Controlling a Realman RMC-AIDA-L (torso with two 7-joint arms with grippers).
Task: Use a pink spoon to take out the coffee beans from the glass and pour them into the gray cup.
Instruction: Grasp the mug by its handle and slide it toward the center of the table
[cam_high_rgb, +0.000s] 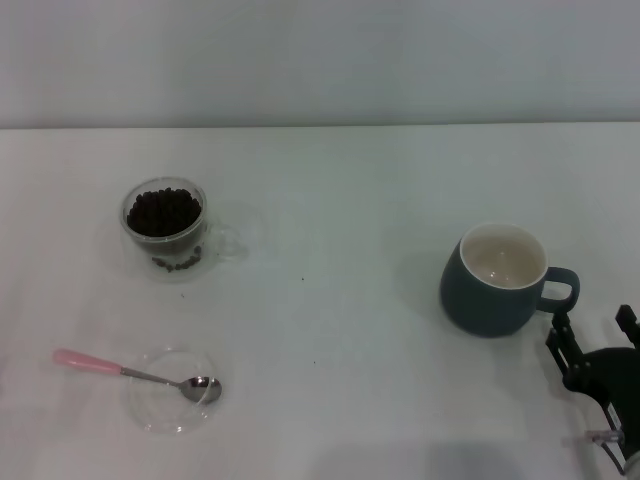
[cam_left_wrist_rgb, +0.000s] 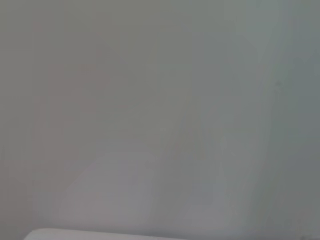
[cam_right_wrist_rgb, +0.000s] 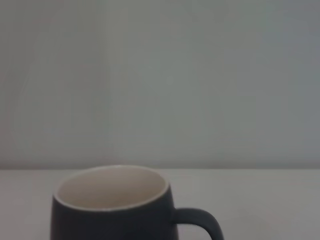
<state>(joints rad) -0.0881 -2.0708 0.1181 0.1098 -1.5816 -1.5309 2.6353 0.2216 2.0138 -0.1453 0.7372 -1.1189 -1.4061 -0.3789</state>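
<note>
The pink spoon (cam_high_rgb: 120, 371) lies at the front left, its metal bowl resting on a flat clear saucer (cam_high_rgb: 160, 412). The glass (cam_high_rgb: 168, 230) stands behind it on the left, full of coffee beans (cam_high_rgb: 163, 211), handle to the right. The gray cup (cam_high_rgb: 497, 280) stands at the right, upright and empty, handle to the right. It also shows in the right wrist view (cam_right_wrist_rgb: 112, 212). My right gripper (cam_high_rgb: 593, 335) is open and empty, low at the front right, just beside the cup's handle. My left gripper is out of view.
The white table (cam_high_rgb: 340, 200) ends at a pale wall at the back. The left wrist view shows only a plain pale surface.
</note>
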